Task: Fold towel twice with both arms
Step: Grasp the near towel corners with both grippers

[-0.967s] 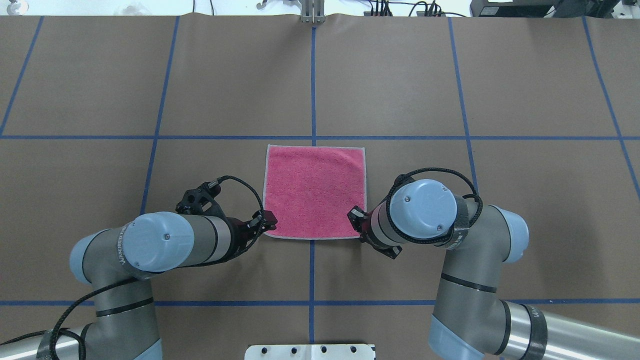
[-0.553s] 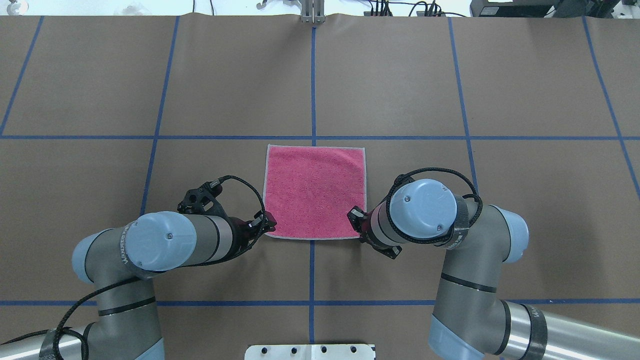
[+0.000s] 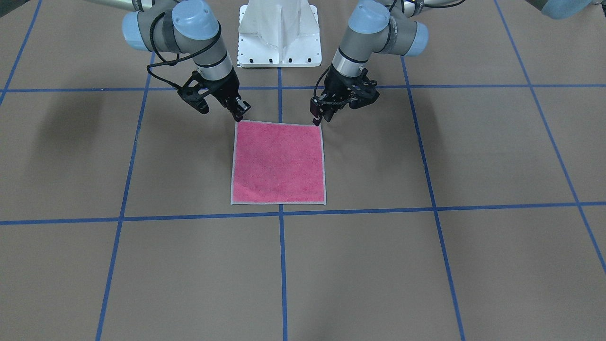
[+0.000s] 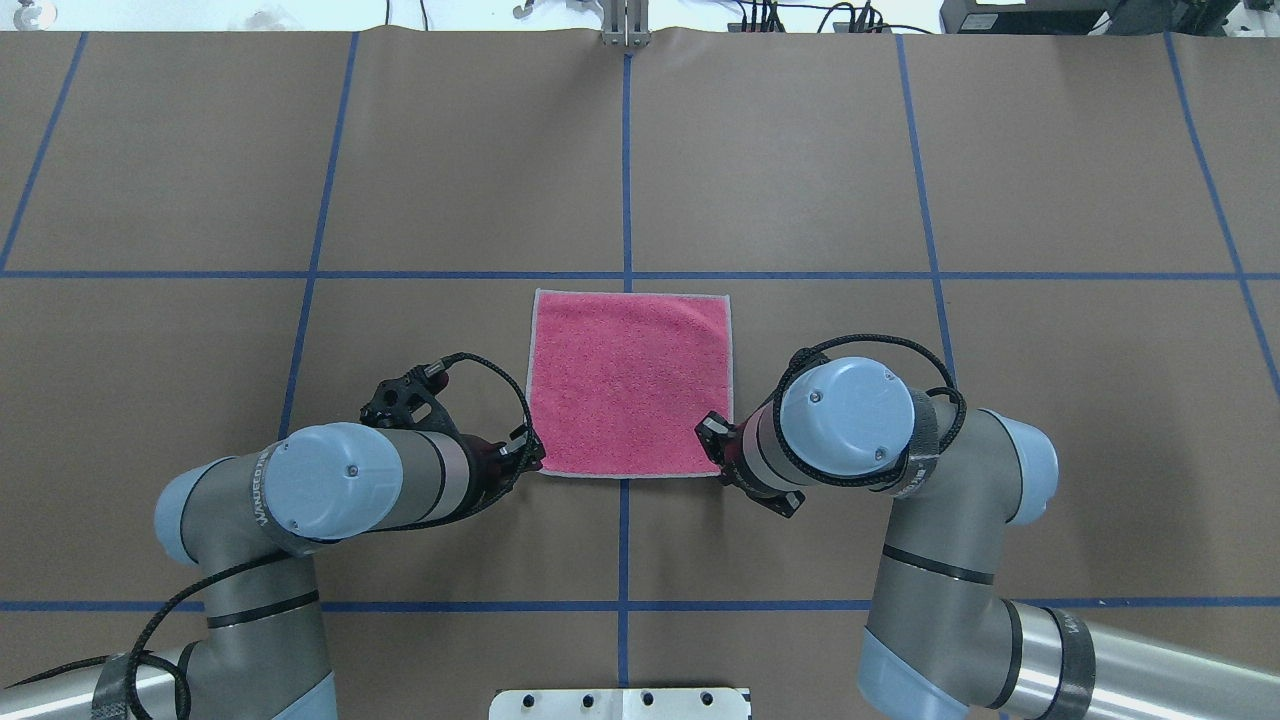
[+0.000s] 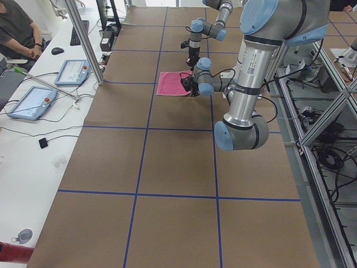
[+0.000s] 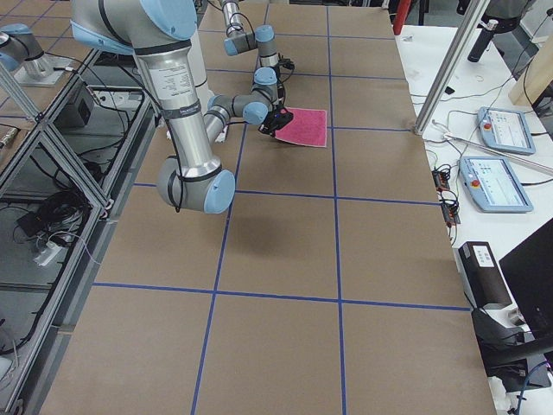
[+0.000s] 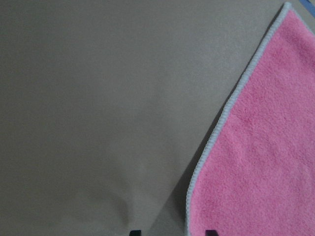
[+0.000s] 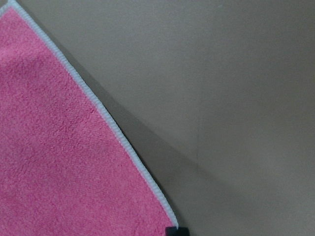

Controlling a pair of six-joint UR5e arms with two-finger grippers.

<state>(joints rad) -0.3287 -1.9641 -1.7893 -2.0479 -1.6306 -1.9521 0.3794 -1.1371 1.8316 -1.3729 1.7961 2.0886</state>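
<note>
The towel lies flat on the table, pink face up, with a light grey border; it also shows in the front-facing view. My left gripper is at the towel's near left corner. In the left wrist view its two fingertips stand apart, with the towel's border between them. My right gripper is at the near right corner. In the right wrist view its tips are together on the towel's corner, and the border casts a shadow on the table.
The table is covered in brown paper with a blue tape grid. The white pedestal base stands behind the arms. Tablets and a metal post stand along the far side, where an operator sits.
My left arm has shifted slightly right and toward the robot, bringing its gripper down to the towel's near left corner. The right arm and the towel have hardly moved.
</note>
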